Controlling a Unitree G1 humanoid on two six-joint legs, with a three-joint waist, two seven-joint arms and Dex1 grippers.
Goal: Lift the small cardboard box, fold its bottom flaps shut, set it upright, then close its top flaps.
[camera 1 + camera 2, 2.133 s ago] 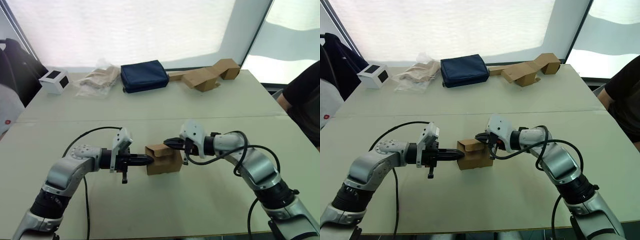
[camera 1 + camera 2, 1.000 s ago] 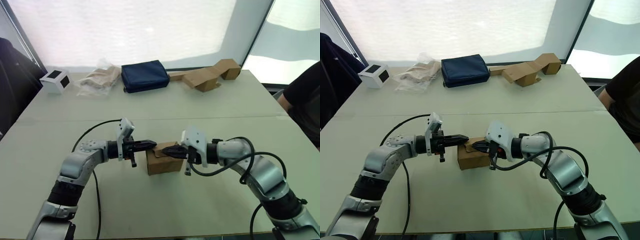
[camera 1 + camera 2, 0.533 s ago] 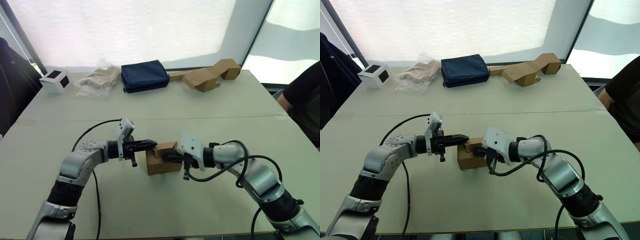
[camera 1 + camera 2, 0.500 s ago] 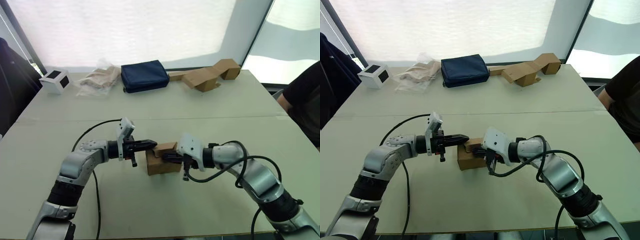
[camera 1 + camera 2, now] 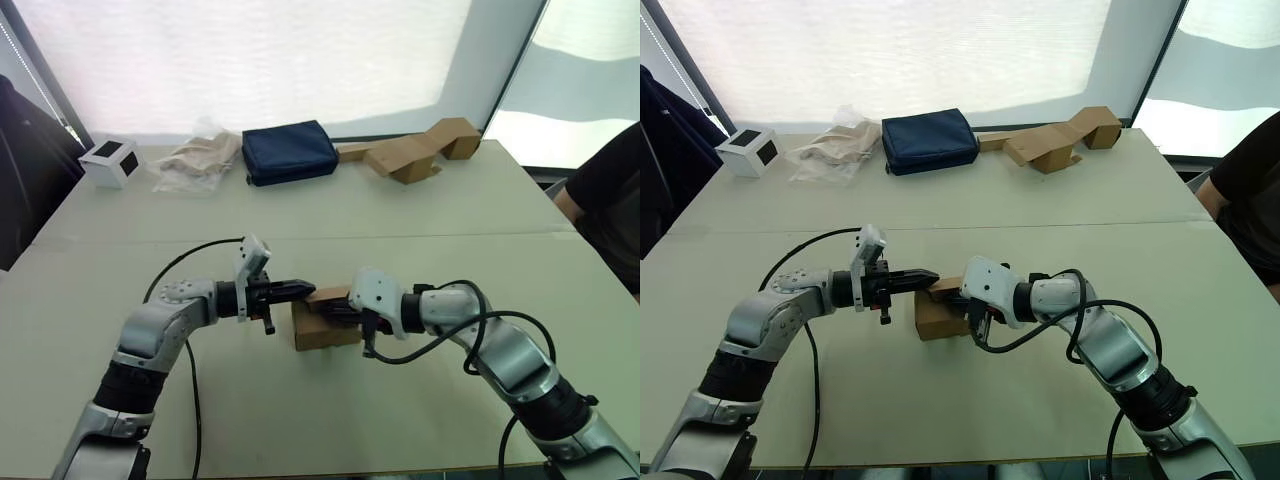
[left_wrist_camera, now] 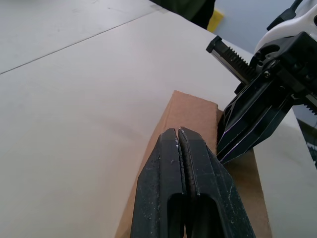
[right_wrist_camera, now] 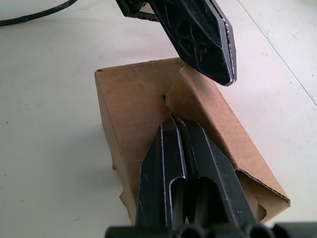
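On the near half of the pale table [image 5: 450, 215], between the two arms, the small cardboard box [image 5: 325, 327] sits upright, which puts the work at its last step: closing the top flaps [image 7: 200, 111]. The left gripper [image 5: 303, 287], fingers pressed together on nothing, points at the box's upper left edge, its tip over the top panel. The right gripper [image 5: 334, 310], likewise closed and empty, lies along the top from the other side, its tips resting at the seam where two panels meet. In the right wrist view one flap lies nearly flat while the neighbouring one, with a slanted edge, rises slightly and leaves a gap at the corner. Next, it seems, the raised flap must be pushed down and tucked while the other gripper steadies the box against sliding. It is plain brown corrugated board, unprinted, light, and likely to shift under a sideways push.
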